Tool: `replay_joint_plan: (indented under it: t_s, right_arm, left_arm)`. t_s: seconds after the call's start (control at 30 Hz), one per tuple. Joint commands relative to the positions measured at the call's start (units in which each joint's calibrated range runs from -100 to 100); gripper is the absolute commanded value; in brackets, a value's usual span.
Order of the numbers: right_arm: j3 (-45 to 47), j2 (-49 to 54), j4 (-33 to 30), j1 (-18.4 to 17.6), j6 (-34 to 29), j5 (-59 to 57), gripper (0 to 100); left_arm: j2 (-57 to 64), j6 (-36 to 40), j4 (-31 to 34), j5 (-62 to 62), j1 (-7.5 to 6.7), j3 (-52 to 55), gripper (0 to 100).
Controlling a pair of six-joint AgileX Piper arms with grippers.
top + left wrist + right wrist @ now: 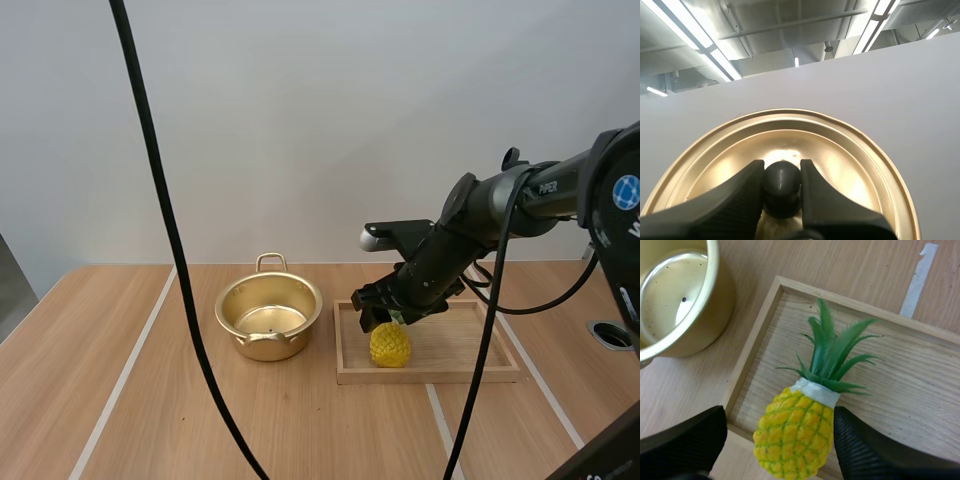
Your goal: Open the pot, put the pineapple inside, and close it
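Right tool (777, 440) spread around pineapple (796, 432): close squarely on body, lift clear of tray (430, 377). Left tool (781, 176) pinches lid knob (782, 184).

Pineapple (795, 437) yellow, crossed with a green diamond grid; leaves (832, 347) green, white band (815, 390) at the neck. Pot (300, 333) and lid (850, 160) gold, lid's knob (782, 182) black. Tray (430, 376) pale grained wood.

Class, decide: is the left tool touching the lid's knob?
Touching. The left wrist view shows the left tool pinching the lid's black knob.
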State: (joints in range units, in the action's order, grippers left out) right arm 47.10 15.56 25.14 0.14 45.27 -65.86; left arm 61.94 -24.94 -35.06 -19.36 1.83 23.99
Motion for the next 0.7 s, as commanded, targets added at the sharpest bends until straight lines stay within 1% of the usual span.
replay_joint_plan:
  t_s: [0.0, 0.3, 0.53, 0.67]
  right_arm:
    - [0.34, 0.17, -1.01, -0.02, -0.54, 0.8, 100]
    - [0.58, -0.55, -1.13, -0.02, -0.54, 3.13, 100]
    - [0.58, -5.87, -1.51, -0.02, -0.62, 3.5, 100]
    - [0.58, -7.74, -1.51, -0.02, -0.62, 5.77, 100]
  left_arm:
    - [0.29, 0.64, -0.97, 1.91, -0.1, -0.41, 0]
    - [0.29, 0.64, -0.97, 1.91, -0.1, -0.41, 0]
    - [0.29, 0.64, -0.97, 1.91, -0.1, -0.41, 0]
    - [0.29, 0.64, -0.97, 1.91, -0.1, -0.41, 0]
